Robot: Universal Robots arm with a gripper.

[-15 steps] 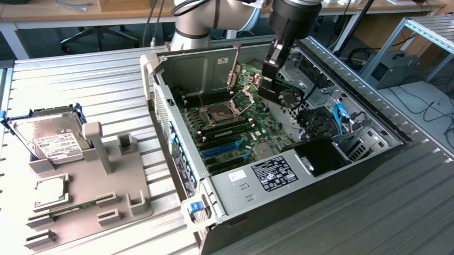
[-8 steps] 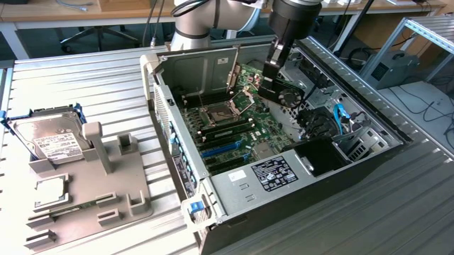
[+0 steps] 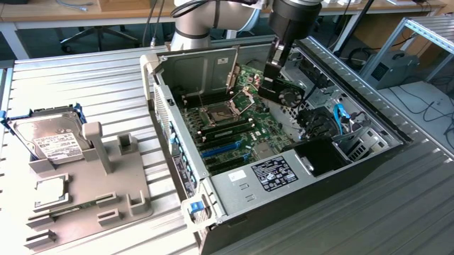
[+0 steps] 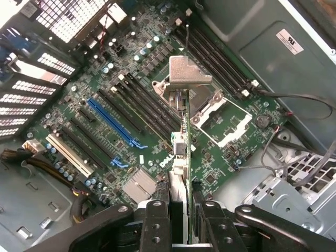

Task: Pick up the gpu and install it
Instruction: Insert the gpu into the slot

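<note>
Black gpu [image 3: 287,94] hanging edge-down, hand [image 4: 181,209] clamping it: carry step. Blue slot [image 4: 113,123] lying below hand, offset; seating calling for edge alignment.

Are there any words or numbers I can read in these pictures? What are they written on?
"DELL": white letters on the green motherboard.
White sticker on the case wall: some mark, too blurred to read.
Black label on the power supply: print too small to read.
White label on the hard drive: too small to read.
</note>
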